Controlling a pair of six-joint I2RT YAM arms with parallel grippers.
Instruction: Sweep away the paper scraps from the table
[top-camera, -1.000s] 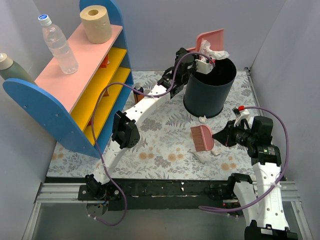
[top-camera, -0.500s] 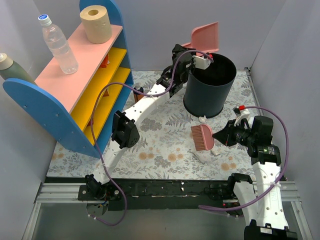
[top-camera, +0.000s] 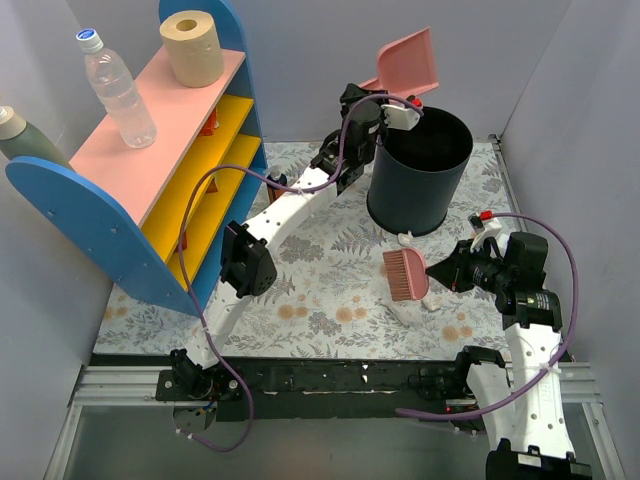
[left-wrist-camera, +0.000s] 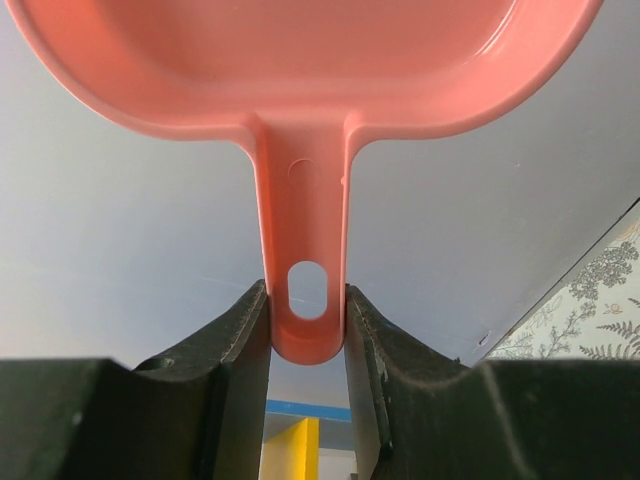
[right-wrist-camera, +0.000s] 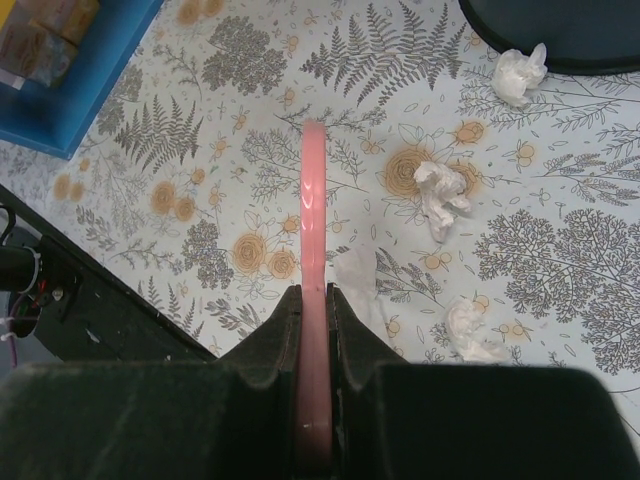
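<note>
Pink dustpan (top-camera: 408, 62) (left end effector (left-wrist-camera: 307, 305)) rose higher.

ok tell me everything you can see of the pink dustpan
The pink dustpan is glossy plastic: a shallow, rounded-edged scoop and a short flat handle with a hanging hole at its end. The left gripper is shut on the handle, its fingers pressing both sides. It is held in the air, tipped on its side, above the far rim of the dark bin. Its visible inside looks empty.
</note>
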